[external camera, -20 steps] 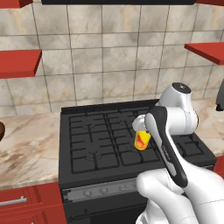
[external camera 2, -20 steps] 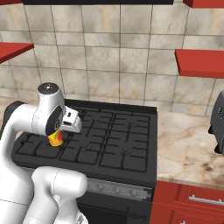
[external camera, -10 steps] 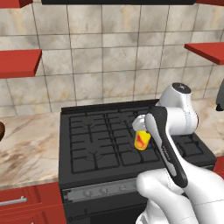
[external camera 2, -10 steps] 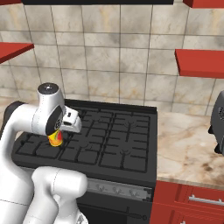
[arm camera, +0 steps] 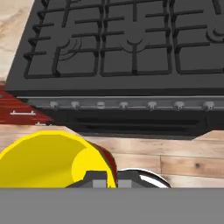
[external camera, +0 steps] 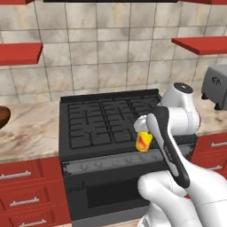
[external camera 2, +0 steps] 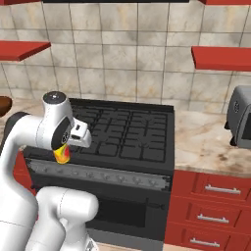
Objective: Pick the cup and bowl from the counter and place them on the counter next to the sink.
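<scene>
1. The pincer (external camera: pixel 141 133) is clenched on the cup (external camera: pixel 144 141), which hangs from it in the air, clear of every surface.
2. In the left base view the cup shows yellow with a red-orange mark on its side, and sits just below the white hand, in front of the stove's (external camera: pixel 108 119) front edge.
3. In the right base view the cup (external camera 2: pixel 62 154) peeks out under the arm's dark joint, in front of the stove's left part and above its row of knobs (external camera 2: pixel 103 175).
4. The hand view looks down past the cup's open yellow mouth (arm camera: pixel 48 159), which lies close against the pincer (arm camera: pixel 107 178); beyond it lie the black grates (arm camera: pixel 131 37), the knob strip (arm camera: pixel 127 105) and a wooden floor (arm camera: pixel 175 157).
5. The bowl (external camera: pixel 3 116) rests on the counter (external camera: pixel 29 131) well off to the pincer's left, on the far side of the stove, partly cut by the picture edge.
6. A toaster (external camera 2: pixel 241 115) stands on the counter (external camera 2: pixel 206 142) well to the pincer's right.
</scene>
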Tool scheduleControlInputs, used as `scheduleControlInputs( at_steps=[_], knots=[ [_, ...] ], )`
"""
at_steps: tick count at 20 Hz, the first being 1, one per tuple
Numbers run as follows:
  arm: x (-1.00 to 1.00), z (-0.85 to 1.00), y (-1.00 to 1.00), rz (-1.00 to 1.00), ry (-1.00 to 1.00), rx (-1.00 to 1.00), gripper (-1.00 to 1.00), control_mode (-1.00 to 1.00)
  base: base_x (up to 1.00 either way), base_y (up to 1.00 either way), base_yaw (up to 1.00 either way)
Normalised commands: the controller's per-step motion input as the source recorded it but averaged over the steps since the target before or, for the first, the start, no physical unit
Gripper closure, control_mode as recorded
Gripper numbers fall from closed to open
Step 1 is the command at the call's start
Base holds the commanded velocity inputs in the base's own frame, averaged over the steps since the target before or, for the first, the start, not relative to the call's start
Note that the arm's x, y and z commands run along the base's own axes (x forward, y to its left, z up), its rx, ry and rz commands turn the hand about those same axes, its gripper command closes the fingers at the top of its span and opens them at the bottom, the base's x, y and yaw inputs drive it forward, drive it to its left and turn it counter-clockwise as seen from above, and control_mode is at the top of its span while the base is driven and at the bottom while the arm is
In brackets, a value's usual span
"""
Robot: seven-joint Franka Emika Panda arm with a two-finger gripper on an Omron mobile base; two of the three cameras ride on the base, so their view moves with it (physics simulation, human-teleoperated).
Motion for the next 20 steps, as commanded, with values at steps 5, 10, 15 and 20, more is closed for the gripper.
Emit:
scheduleControlInputs(
  at_steps=[5,10,15,20],
  knots=[
    [0.0,0.0,0.0,0.0,0.0,0.0,1.0,1.0,-0.61,0.0,0.0],
    [0.0,0.0,0.0,0.0,0.0,0.0,1.0,1.0,-0.03,-0.02,0.57],
    [0.0,0.0,0.0,0.0,0.0,0.0,1.0,1.0,0.0,0.0,1.0],
    [0.0,0.0,0.0,0.0,0.0,0.0,1.0,1.0,0.0,0.0,1.0]
  ],
)
